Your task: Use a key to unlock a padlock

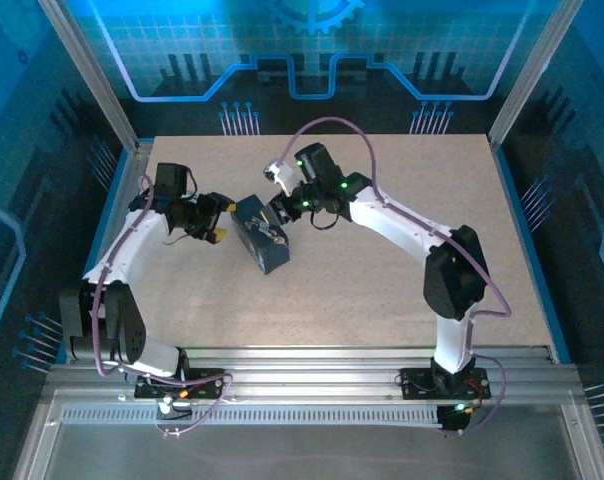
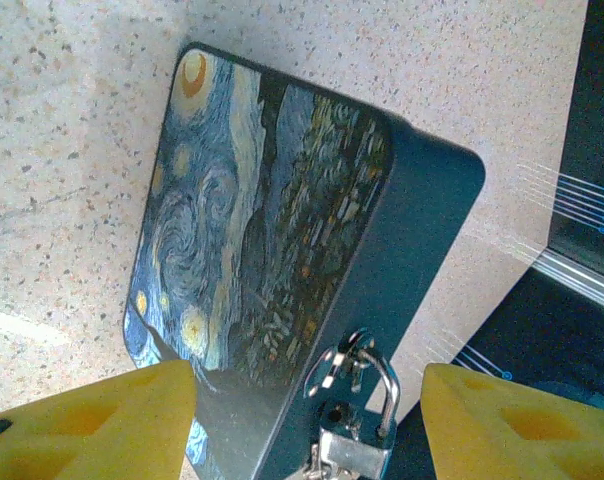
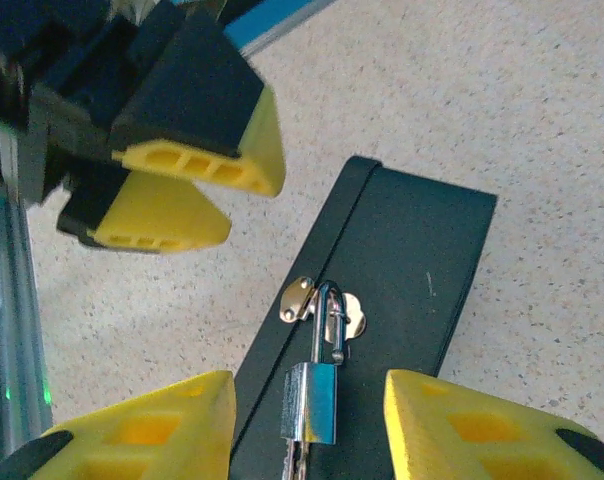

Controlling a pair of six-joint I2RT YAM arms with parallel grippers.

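Top view, hard to make out: the padlock point(image 1: 275, 236) is seen only as a pale glint on the upturned side of the box point(image 1: 259, 250), just 10 o'clock of the centre of the table point(image 1: 382, 330).
Top view, pincers: the left gripper point(image 1: 220, 221) is placed at the box's 9 o'clock and the right gripper point(image 1: 280, 208) at its 1 o'clock; their spread is blurred.
Left wrist, cut off: the padlock point(image 2: 357, 440) is clipped by the 6 o'clock edge.
Left wrist, surfaces: a glossy lid is painted with blue and yellow swirls; the corners are rounded, the side wall is plain dark blue, and the tabletop is speckled.
Left wrist, pincer: the left gripper point(image 2: 307, 425) is spread wide and nothing is grasped.
Right wrist, shapes: the shiny rectangular padlock point(image 3: 312, 400) is hung by its thin curved shackle from a small hasp point(image 3: 300, 297); the key below it is cut off at 6 o'clock.
Right wrist, pincer: the right gripper point(image 3: 312, 430) is released, with the padlock framed between its blocky yellow fingers point(image 3: 142, 435), untouched.
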